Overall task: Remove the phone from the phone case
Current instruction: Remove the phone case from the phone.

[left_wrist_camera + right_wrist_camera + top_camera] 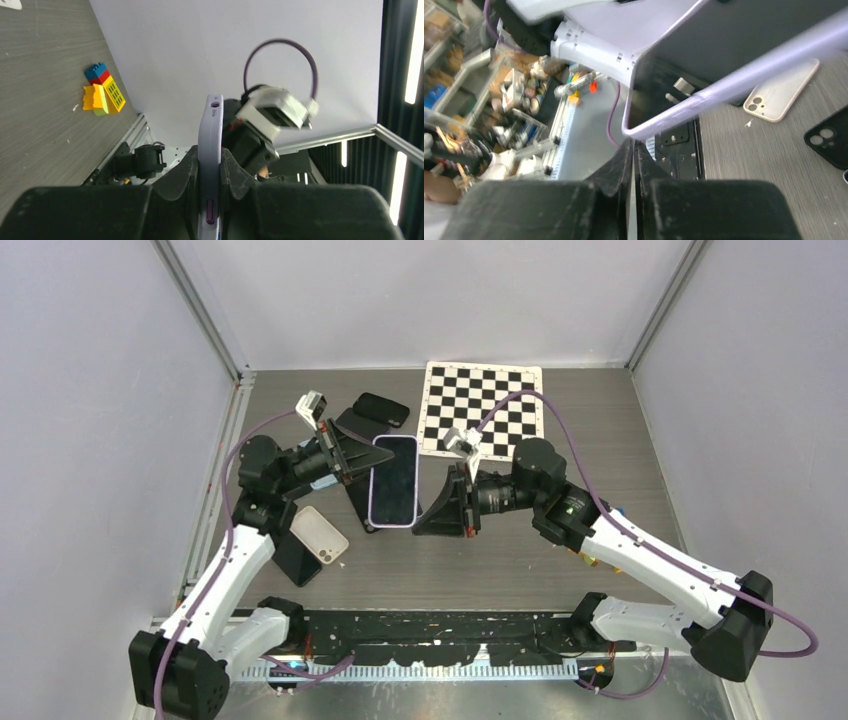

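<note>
The left hand [210,156] is clamped across the long edge of the lavender phone case [209,131], one finger on each face. The phone [394,476] sits in it, dark screen up, held off the tabletop [520,560]. The right hand [633,149] has its fingers drawn together at the case's near right corner; whether they pinch its lip cannot be told. On the tabletop lie a beige case [319,534], a black case [382,409] and a checkerboard sheet [482,408].

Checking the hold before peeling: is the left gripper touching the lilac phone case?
Touching. The left wrist view shows the left gripper clamped on both faces of the lilac phone case.
</note>
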Motion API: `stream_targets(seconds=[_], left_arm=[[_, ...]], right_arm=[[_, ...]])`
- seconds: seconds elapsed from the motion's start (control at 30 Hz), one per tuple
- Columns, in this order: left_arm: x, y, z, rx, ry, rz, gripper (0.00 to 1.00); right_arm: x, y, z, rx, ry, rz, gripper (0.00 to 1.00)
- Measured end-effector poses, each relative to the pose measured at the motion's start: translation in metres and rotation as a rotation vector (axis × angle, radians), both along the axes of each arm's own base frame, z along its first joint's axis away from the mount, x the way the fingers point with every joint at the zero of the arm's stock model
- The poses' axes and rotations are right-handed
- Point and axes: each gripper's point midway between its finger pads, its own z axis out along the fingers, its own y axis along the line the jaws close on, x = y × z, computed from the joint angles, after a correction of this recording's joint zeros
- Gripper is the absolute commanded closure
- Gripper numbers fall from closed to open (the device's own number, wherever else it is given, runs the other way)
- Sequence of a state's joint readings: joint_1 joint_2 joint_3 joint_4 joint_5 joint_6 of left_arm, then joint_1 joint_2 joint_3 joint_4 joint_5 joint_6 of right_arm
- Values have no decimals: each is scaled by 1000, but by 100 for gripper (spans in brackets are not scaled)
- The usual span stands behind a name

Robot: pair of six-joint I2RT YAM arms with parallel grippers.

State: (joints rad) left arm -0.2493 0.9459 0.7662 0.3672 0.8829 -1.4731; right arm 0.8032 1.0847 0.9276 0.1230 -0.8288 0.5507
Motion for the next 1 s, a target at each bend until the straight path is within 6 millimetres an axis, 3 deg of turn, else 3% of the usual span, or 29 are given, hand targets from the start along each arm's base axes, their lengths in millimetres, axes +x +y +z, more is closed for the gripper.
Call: stream_targets(seconds=[0.17, 0.37, 0.43, 0.5, 0.53, 0.67, 0.8, 1.0], left_arm=[[14, -5, -11, -9, 96, 15, 100], [24, -4, -15, -21, 139, 59, 100], [25, -3, -14, -23, 136, 72, 100], [25, -3, -13, -24, 128, 78, 100], [25, -2, -13, -22, 121, 81, 100], [24, -2, -13, 2, 87, 86, 100], [21, -3, -11, 24, 39, 70, 100], [15, -5, -6, 37, -18, 31, 100]], right_arm=[[-29, 9, -3, -39, -159, 100, 99], [-8, 11, -17, -92, -202, -2, 98], [-1, 11, -18, -100, -205, -38, 86], [2, 10, -20, -107, -200, -63, 65], [3, 9, -22, -112, -192, -74, 42], [3, -1, -33, -122, -141, -102, 28], [3, -12, -35, -95, -77, -122, 26], [2, -16, -14, -20, -7, -114, 30]])
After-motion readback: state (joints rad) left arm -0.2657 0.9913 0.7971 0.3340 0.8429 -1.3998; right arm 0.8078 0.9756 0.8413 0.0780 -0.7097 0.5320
